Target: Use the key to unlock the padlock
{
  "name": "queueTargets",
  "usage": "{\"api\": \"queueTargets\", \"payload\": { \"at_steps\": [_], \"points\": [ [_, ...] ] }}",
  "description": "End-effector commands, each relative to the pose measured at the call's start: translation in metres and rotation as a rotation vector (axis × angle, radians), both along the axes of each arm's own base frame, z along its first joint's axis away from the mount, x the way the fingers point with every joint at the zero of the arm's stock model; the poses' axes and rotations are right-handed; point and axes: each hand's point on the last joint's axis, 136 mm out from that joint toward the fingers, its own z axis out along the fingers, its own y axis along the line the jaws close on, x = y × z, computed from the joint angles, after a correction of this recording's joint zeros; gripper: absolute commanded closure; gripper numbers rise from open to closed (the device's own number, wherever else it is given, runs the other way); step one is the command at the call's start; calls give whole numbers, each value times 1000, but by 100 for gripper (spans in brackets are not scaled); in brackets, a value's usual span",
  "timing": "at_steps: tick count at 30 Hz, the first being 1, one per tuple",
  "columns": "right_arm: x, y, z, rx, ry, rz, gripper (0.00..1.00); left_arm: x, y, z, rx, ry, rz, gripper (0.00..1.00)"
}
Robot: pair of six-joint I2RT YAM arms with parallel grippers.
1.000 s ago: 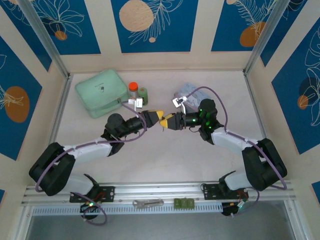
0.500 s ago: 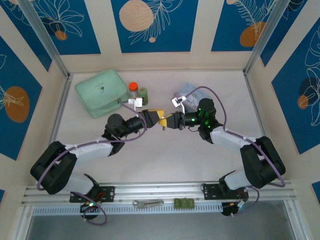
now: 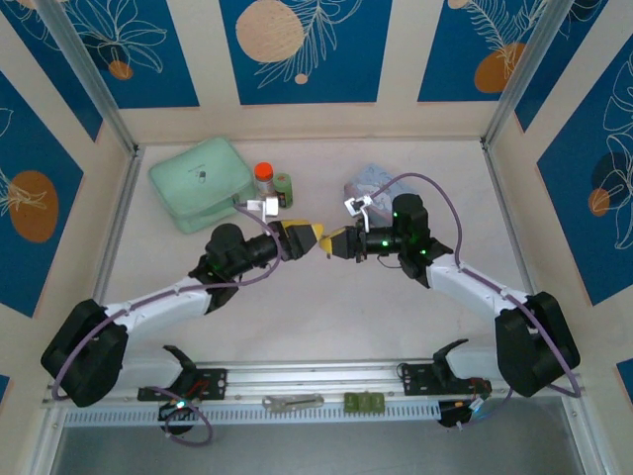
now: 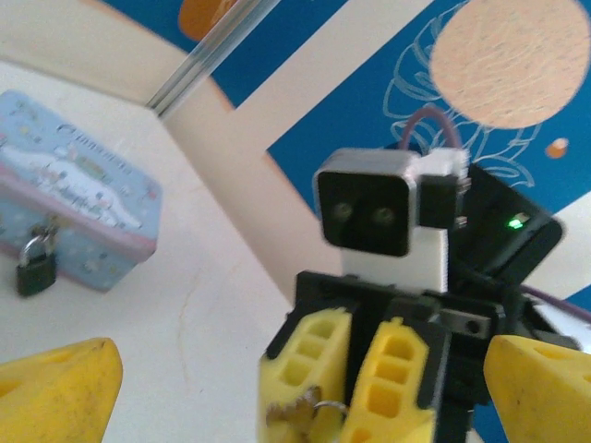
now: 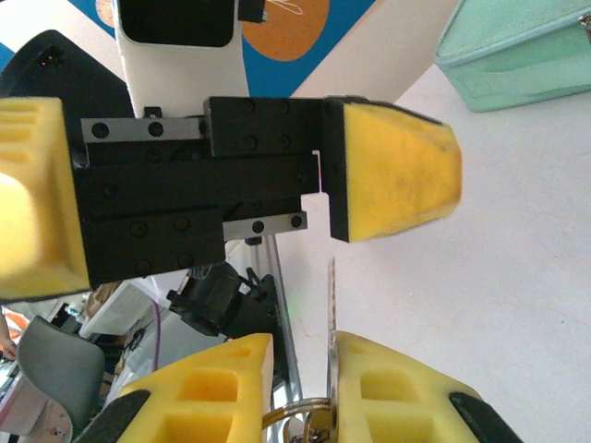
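Observation:
The padlock (image 4: pixel 36 268), black with a silvery shackle, hangs on the front of the light-blue tin (image 4: pixel 69 208), which stands at the back (image 3: pixel 368 180). My right gripper (image 3: pixel 331 243) is raised above the table's middle and shut on the key (image 5: pixel 331 309). The key's thin blade sticks out past the fingers, and its ring (image 5: pixel 294 413) sits between them. In the left wrist view the key (image 4: pixel 305 408) shows at the right gripper's tips. My left gripper (image 3: pixel 315 236) faces it tip to tip, open wide (image 4: pixel 300 374), with its yellow fingers (image 5: pixel 392 166) on either side of the key.
A mint-green case (image 3: pixel 202 182) lies at the back left. Beside it stand an orange-capped bottle (image 3: pixel 263 176) and a green roll (image 3: pixel 284 185). A grey tool (image 3: pixel 292 402) and a small green part (image 3: pixel 363 402) sit on the front rail.
Both arms have stretched out, their rear links swinging down and outward. The two grippers stay tip to tip at almost the same spot, the key still held.

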Motion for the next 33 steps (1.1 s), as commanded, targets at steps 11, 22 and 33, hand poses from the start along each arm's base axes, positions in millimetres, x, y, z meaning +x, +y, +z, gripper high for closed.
{"api": "queueTargets", "payload": {
  "at_steps": [11, 22, 33],
  "points": [
    [4, 5, 3, 8, -27, 3, 100, 0, -11, -3, -22, 6, -6, 37],
    [13, 3, 3, 69, 0, -60, 100, 5, 0, -13, -45, 52, 66, 41],
    [18, 3, 3, 74, -4, -82, 100, 6, -13, -4, -165, 110, -4, 71]
  ]
}}
